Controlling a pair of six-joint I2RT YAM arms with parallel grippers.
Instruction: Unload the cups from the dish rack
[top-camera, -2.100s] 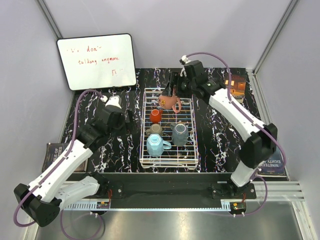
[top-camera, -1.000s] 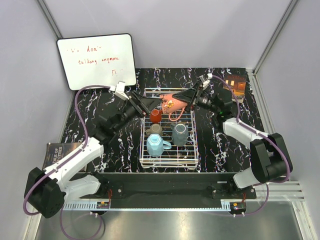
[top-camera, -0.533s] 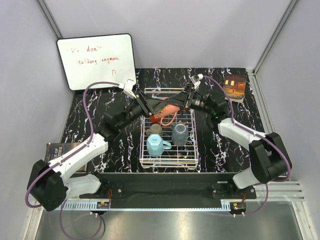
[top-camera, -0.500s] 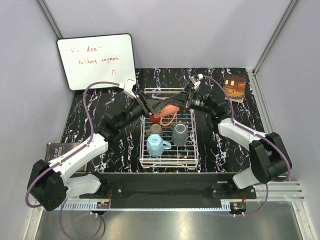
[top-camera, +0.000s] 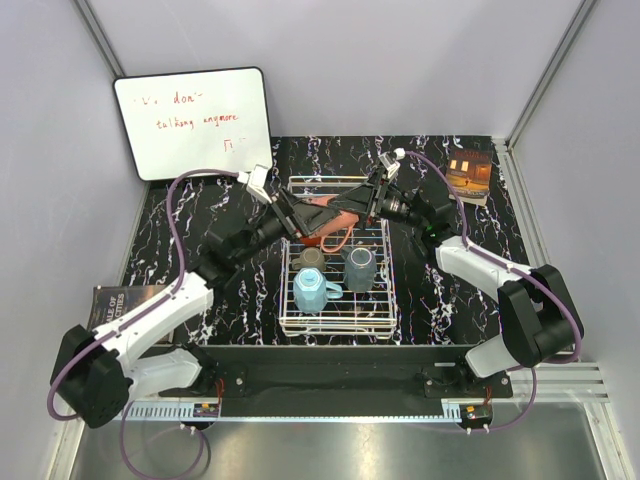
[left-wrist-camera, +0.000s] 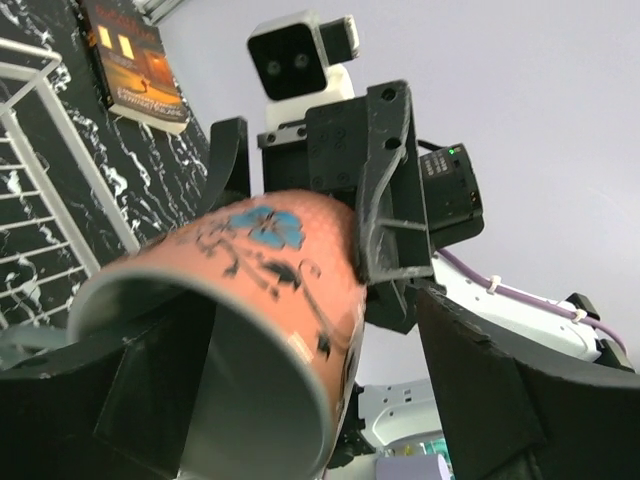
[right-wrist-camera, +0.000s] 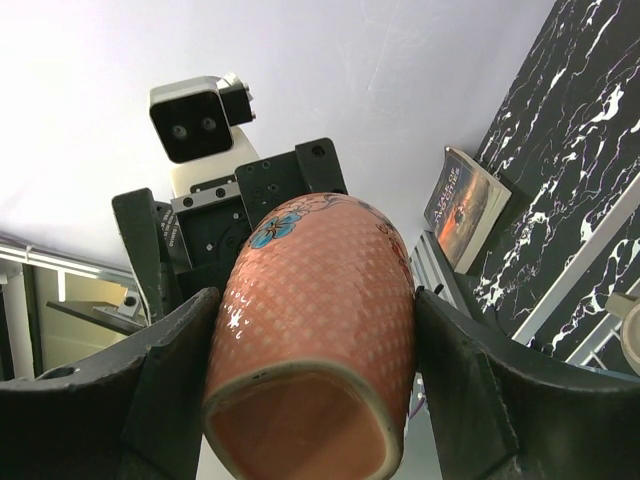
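The salmon-orange mug hangs on its side above the far end of the white wire dish rack. My right gripper is shut on its body, base end toward the right wrist camera, one finger on each side of the mug. My left gripper is open around the mug's mouth end; a gap shows between the right finger and the mug. The taupe-brown mug, dark grey mug and light blue mug stand in the rack. The red mug is hidden under the grippers.
A whiteboard with red writing leans at the back left. Books lie at the far right, near left and near right of the black marbled table.
My right gripper lifted the salmon mug off the rack and turned it sideways. My left arm swung in from the left and brought its open jaws around the mug's mouth.
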